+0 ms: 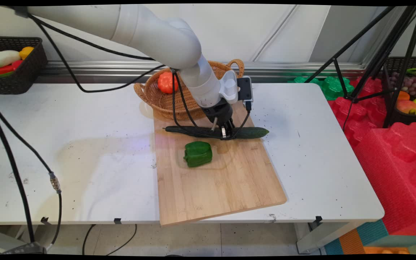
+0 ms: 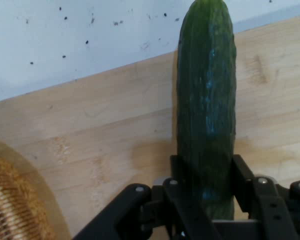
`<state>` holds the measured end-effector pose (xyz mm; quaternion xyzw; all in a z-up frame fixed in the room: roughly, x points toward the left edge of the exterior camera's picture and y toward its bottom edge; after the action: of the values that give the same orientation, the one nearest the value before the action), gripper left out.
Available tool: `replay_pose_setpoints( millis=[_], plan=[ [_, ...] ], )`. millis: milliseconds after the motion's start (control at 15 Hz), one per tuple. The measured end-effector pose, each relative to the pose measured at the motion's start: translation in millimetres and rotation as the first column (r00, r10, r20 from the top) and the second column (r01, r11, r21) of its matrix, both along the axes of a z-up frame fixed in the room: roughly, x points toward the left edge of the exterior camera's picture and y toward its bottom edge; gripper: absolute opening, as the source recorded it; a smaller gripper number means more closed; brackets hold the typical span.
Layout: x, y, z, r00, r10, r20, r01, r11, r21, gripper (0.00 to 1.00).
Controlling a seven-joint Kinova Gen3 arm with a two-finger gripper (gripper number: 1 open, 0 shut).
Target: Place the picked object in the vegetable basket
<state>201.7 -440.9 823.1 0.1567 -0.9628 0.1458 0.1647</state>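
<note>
The gripper (image 1: 224, 130) is down on the cutting board (image 1: 222, 180), its fingers (image 2: 242, 175) clamped on either side of the cucumber (image 2: 206, 110), which lies across the board's far end just in front of the wicker basket (image 1: 157, 97). The grip looks off-centre along the cucumber, so it could tilt or slip if raised. A green pepper (image 1: 198, 154) sits nearby on the board.

Main view: high, near side, facing wall. Hand view: close. Shared: cucumber (image 1: 251, 133) (image 2: 206, 110).

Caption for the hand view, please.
Gripper closed around a dark green cucumber lying on the wooden cutting board, wicker basket alongside.
</note>
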Motion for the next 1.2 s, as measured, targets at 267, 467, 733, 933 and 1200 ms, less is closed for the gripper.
replay_pose_setpoints(
  millis=[267,467,733,933,1200],
  plan=[
    [6.5,21.6,31.4,1.000,-0.018,-0.004,0.018,0.999,-0.036,0.00],
    [20.1,43.5,62.2,1.000,-0.002,-0.006,0.002,0.998,-0.062,0.00],
    [50.7,65.0,94.9,0.999,0.041,0.016,-0.039,0.995,-0.088,0.00],
    [74.4,70.4,112.2,0.997,0.070,0.045,-0.064,0.991,-0.114,0.00],
    [98.0,57.2,130.1,0.991,0.098,0.086,-0.083,0.982,-0.167,0.00]
  ],
)
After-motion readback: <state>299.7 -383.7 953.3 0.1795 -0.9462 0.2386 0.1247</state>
